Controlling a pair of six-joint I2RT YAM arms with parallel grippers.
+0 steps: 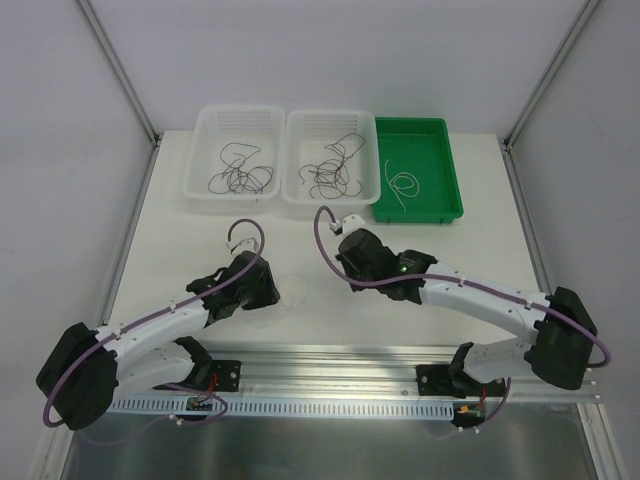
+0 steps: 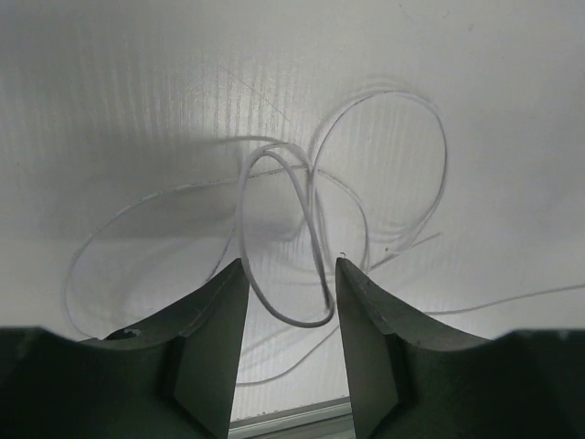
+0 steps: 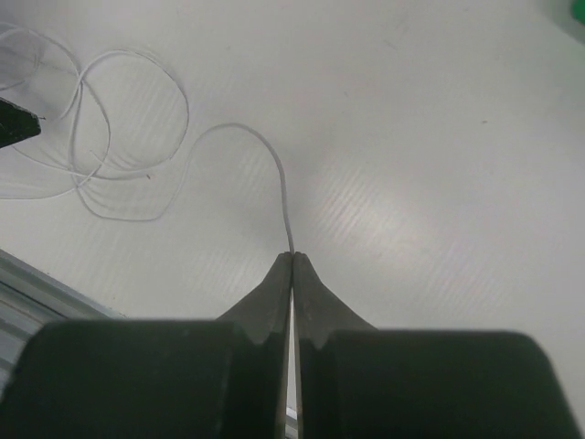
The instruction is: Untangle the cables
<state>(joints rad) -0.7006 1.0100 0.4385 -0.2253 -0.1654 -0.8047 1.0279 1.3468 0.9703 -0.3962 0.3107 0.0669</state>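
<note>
A thin white cable (image 2: 311, 210) lies in several loose loops on the white table. It shows faintly in the top view (image 1: 297, 291) between the two grippers. My left gripper (image 2: 291, 267) is open, and one loop of the cable lies between its fingers. My right gripper (image 3: 292, 253) is shut on one end of the white cable (image 3: 274, 165), which curves away to the loops at the left. In the top view the left gripper (image 1: 272, 296) and right gripper (image 1: 338, 262) sit close together at mid-table. Dark cables (image 1: 242, 178) lie in a basket, and more dark cables (image 1: 330, 172) in the basket beside it.
Two white baskets (image 1: 240, 112) (image 1: 330, 115) stand at the back. A green tray (image 1: 412, 124) at the back right holds a white cable (image 1: 402, 184). An aluminium rail (image 1: 330, 360) runs along the near table edge. The left gripper's finger (image 3: 14, 123) shows at the right wrist view's left edge.
</note>
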